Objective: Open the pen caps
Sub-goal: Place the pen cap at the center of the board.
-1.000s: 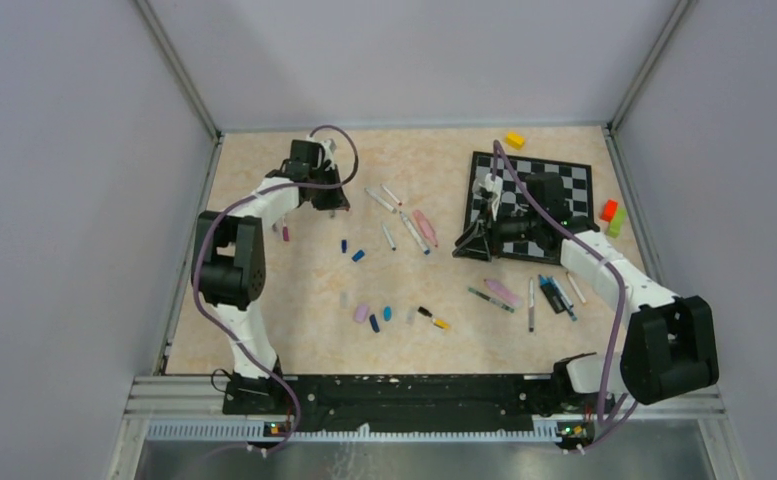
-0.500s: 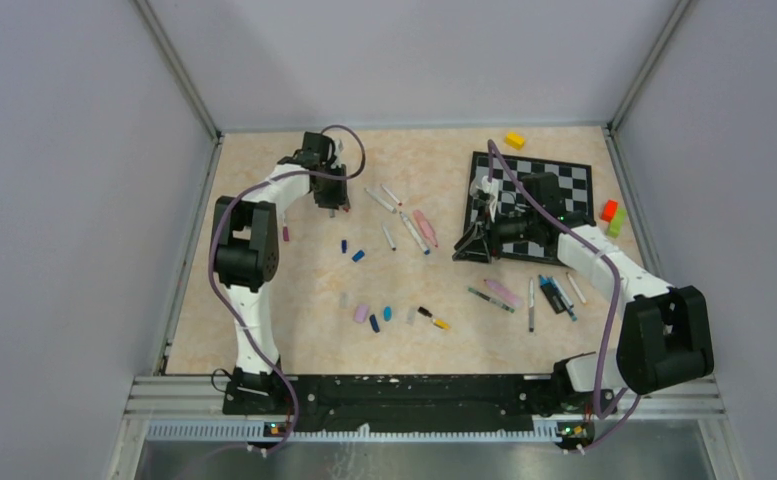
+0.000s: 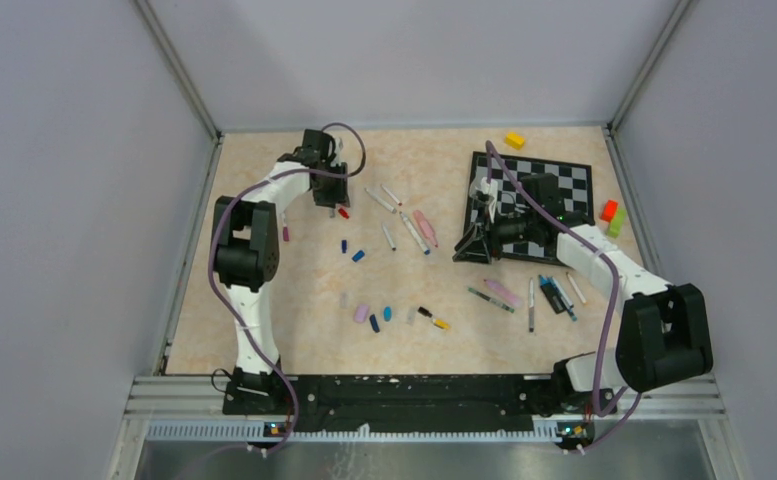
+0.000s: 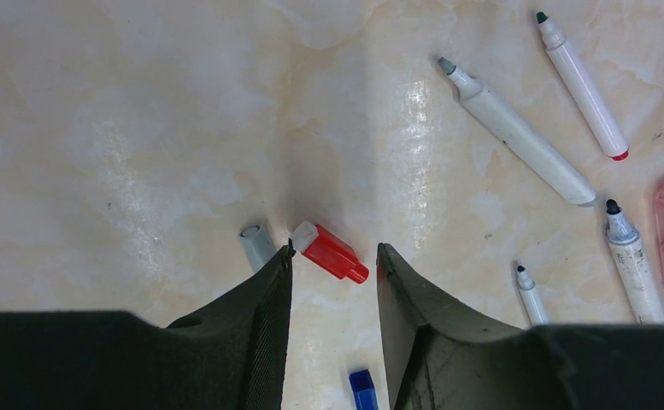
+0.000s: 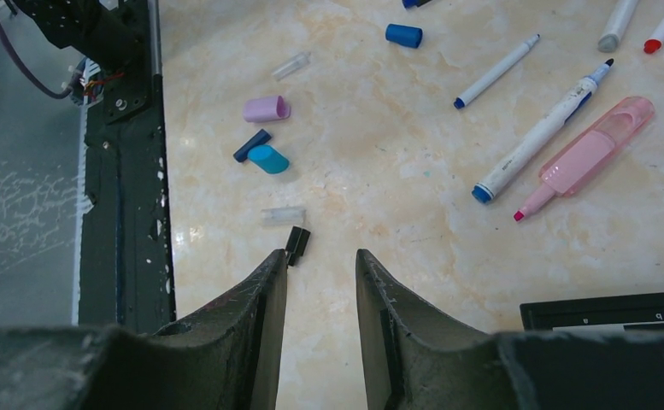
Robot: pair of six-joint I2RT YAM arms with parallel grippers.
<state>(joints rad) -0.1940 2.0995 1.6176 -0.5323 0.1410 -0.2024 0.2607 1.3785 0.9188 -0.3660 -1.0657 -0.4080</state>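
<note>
My left gripper [image 3: 331, 203] is open over the back left of the table. In the left wrist view [image 4: 335, 250] a red pen cap [image 4: 332, 254] lies loose on the table between its fingertips, also seen from above [image 3: 343, 212]. A grey cap [image 4: 257, 247] lies beside the left finger and a blue cap [image 4: 362, 389] lies nearer. Uncapped white pens [image 4: 516, 132] lie to the right. My right gripper [image 3: 470, 246] is open and empty [image 5: 320, 254]. Beyond it lie a black cap [image 5: 297, 243], a clear cap [image 5: 283, 215], a blue cap [image 5: 268, 159], a navy cap [image 5: 251, 145] and a lilac cap [image 5: 266, 108].
A chessboard [image 3: 564, 185] lies at the back right under the right arm. A yellow block [image 3: 515, 139] sits behind it, and red [image 3: 609, 210] and green [image 3: 617, 222] blocks lie at the right edge. Several pens [image 3: 554, 295] lie front right. A pink highlighter [image 5: 586, 156] lies mid-table.
The left arm swung a little to the right, then its gripper opened. The red cap now lies on the table beside it. The right arm has barely moved.
</note>
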